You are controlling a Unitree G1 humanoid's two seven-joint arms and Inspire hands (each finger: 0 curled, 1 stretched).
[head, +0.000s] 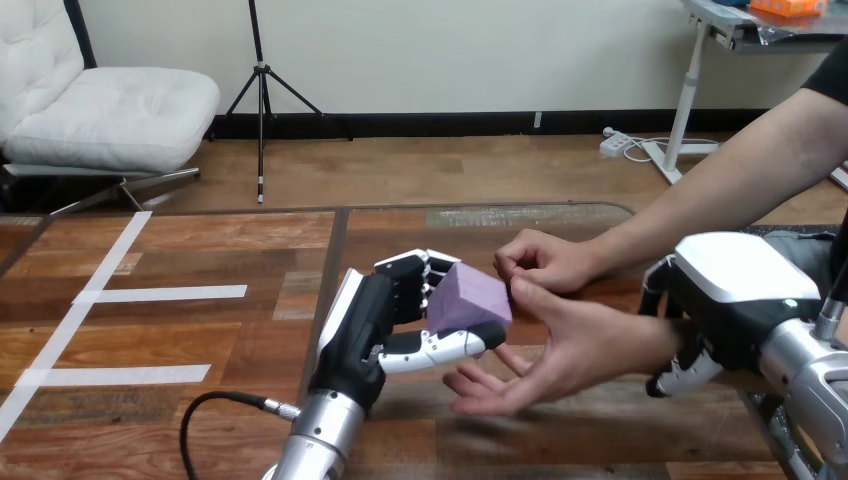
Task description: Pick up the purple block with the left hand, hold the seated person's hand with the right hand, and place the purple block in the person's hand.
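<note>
The left hand (pixel 375 325) grips the block (pixel 468 298), with its fingers (pixel 418 272) curled over the top left side and its thumb (pixel 440 347) pressed under the lower edge. The purple block is tilted and held clear of the table (pixel 200 250), near the table's middle. Its right edge is just beside the thumb of the person's open hand (pixel 565 350); I cannot tell whether the two touch. That hand is held on edge, thumb up, with its fingers pointing left and down below the block. Its wrist (pixel 648 342) runs into the right hand (pixel 735 290), which is closed round it: dark fingers come over the top of the wrist and white-tipped ones curl in beneath. The person's other hand (pixel 545 262) is loosely curled just behind the open one, close to the block's upper right corner, and its forearm reaches in from the upper right. White tape strips (pixel 160 293) lie on the wood well apart to the left.
</note>
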